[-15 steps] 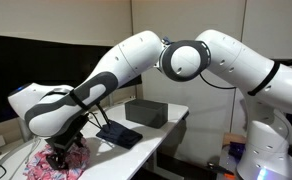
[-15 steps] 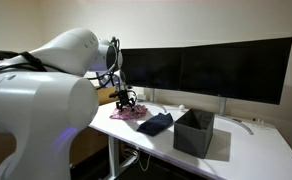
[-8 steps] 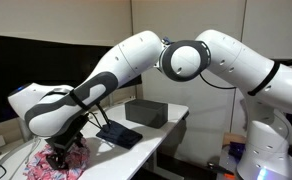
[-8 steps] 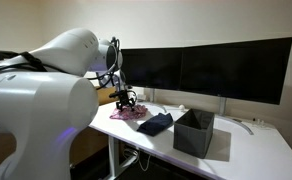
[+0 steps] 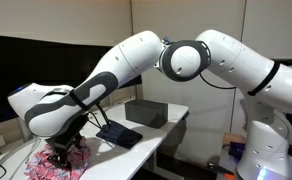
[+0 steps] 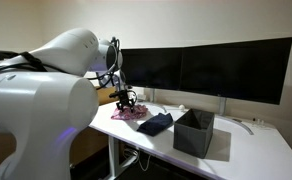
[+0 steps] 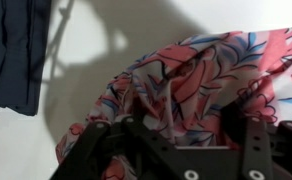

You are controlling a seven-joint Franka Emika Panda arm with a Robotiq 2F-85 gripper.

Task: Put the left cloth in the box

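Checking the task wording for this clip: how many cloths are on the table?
2. A floral pink cloth lies under the pincer; a dark blue cloth lies beside it, nearer the box, whose inside can be seen only in part.

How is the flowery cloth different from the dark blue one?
The flowery cloth is pink and patterned; the dark blue cloth is plain. The flowery cloth is bunched up between the fingers of the gripper; the dark blue cloth lies flatter, with nothing touching it. In an exterior view the dark blue cloth lies nearer the box. Both lie on the white table, outside the box.
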